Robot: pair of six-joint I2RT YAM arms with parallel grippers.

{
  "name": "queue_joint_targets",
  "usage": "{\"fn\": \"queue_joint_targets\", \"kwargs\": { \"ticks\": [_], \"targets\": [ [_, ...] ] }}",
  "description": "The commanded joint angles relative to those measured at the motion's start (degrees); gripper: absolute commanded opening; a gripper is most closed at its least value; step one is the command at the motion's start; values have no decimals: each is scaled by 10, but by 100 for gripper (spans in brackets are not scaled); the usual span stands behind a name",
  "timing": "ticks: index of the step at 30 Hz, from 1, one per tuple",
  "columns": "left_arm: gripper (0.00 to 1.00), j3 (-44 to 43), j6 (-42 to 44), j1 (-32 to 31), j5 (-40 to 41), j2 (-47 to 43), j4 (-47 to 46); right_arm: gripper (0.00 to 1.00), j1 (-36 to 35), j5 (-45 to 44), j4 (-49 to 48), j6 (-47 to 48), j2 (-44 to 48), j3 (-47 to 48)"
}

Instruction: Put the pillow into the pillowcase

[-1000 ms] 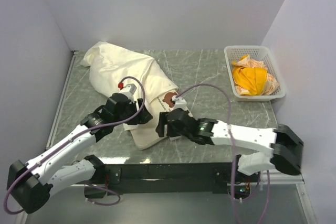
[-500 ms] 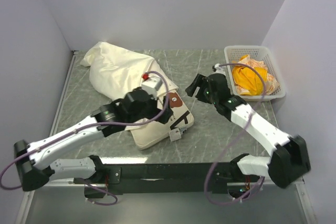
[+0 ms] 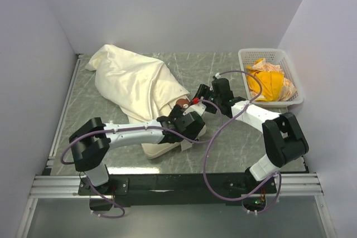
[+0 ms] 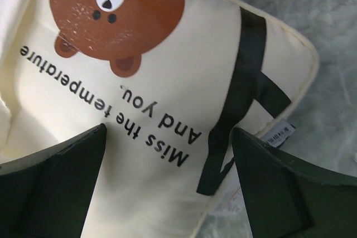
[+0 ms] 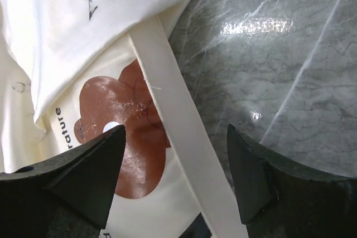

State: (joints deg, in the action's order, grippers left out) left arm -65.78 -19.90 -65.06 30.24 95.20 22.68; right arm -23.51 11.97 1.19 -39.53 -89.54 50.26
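Over one pillow point(image 3: 160, 147) partly in one pillowcase point(image 3: 134, 79), left gripper point(image 4: 168, 132) and right gripper point(image 5: 175, 131), both wide open, empty.

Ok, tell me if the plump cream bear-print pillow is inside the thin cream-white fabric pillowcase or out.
Partly in, it seems: the pillowcase covers the far part of the pillow; its bear-print near end lies bare.

The pillowcase point(image 3: 134, 82) is sheeny, wrinkled cloth, the pillow point(image 4: 167, 65) matt printed fabric, the table point(image 5: 290, 71) glossy and marbled.
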Motion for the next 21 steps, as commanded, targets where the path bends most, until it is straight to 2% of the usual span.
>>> {"fn": "queue_joint_targets", "kwargs": {
  "ticks": [1,2,4,5,6,9,13,15,19,21],
  "targets": [
    [99,14,-2,-6,115,35,-45,79,2,9,-28,2,5,4],
    [98,15,-10,-6,155,44,-40,79,2,7,-24,6,2,6],
    [69,18,-35,-2,180,56,-28,79,1,7,-22,12,-3,14],
    [48,21,-48,-1,202,54,-11,79,1,8,-22,14,-7,16],
    [1,24,-58,2,209,47,-4,79,2,10,-27,16,-9,16],
    [1,59,-87,5,183,-17,-2,79,2,8,-40,24,-14,15],
    [1,154,-99,4,111,-179,-45,77,-1,23,-72,35,-22,9],
    [1,189,-101,8,83,-229,-55,77,-7,24,-98,34,-22,1],
    [1,226,-112,11,48,-348,-58,75,-28,42,-138,25,-26,-15],
    [1,236,-118,17,36,-378,-55,74,-57,31,-154,22,-18,-26]
  ]
}}
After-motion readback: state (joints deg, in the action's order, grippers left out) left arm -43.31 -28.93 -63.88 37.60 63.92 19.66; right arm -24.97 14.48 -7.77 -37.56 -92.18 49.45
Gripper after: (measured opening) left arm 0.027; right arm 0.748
